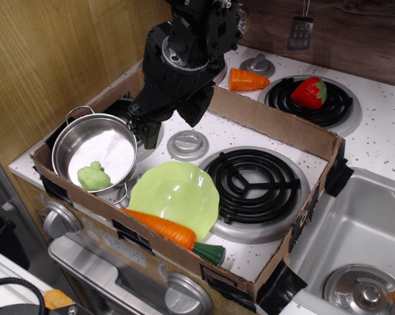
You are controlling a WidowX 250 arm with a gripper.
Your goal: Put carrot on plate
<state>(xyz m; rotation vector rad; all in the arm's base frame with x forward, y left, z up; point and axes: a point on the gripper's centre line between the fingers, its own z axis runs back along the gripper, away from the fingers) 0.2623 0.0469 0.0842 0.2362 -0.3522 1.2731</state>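
Observation:
The carrot (161,226) is long and orange with a dark green stem end at the right. It lies along the front rim of the lime-green scalloped plate (178,187), partly over the rim, against the cardboard wall. My black gripper (171,125) hangs above and behind the plate, near the steel pot, well apart from the carrot. Its jaws are open and hold nothing.
A steel pot (96,147) with a green toy (93,177) stands left of the plate. A cardboard box wall (276,128) rings the stove area. A black burner (253,184) is to the right. A stubby orange cone (247,79) and a strawberry (309,92) lie behind. A sink (355,249) is at right.

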